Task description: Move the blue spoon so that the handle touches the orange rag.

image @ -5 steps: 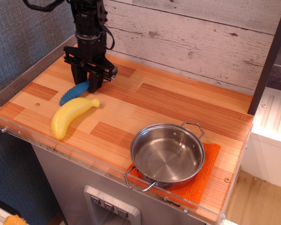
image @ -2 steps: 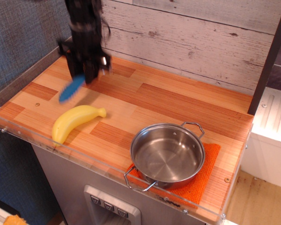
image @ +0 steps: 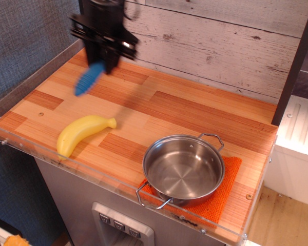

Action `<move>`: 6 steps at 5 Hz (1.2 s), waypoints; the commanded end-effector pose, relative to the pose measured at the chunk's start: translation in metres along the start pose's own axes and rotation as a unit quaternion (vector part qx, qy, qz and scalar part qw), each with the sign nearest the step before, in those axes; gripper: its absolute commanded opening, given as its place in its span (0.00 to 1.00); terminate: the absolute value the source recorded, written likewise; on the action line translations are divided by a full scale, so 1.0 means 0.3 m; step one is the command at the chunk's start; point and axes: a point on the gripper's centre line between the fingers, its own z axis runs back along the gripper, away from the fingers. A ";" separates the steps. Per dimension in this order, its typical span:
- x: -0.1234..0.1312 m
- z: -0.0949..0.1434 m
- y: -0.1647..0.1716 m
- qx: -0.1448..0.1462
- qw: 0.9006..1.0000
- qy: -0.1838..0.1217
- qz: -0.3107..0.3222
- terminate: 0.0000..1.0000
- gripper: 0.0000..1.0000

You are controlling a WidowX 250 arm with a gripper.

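Note:
My black gripper is at the back left, raised above the counter and blurred by motion. It is shut on the blue spoon. The ribbed blue handle hangs down to the left below the fingers. The silver bowl is hidden between the fingers. The orange rag lies at the front right corner, mostly covered by the steel pan. Only its right and front edges show. The spoon is far from the rag.
A yellow toy banana lies on the wooden countertop at the front left. A clear plastic lip runs along the counter's front and left edges. A whitewashed plank wall stands behind. A dark post rises at the right.
The gripper has lifted the blue spoon off the counter and carried it up and to the right. The banana shifted slightly when the spoon left and now lies still.

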 end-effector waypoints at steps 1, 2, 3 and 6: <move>0.056 -0.013 -0.238 -0.047 0.998 -0.025 -0.031 0.00 0.00; 0.071 -0.048 -0.298 -0.061 0.998 -0.023 -0.022 0.00 0.00; 0.067 -0.095 -0.331 -0.075 0.997 -0.023 0.000 0.00 0.00; 0.019 -0.118 -0.298 -0.082 0.996 -0.024 0.018 0.00 1.00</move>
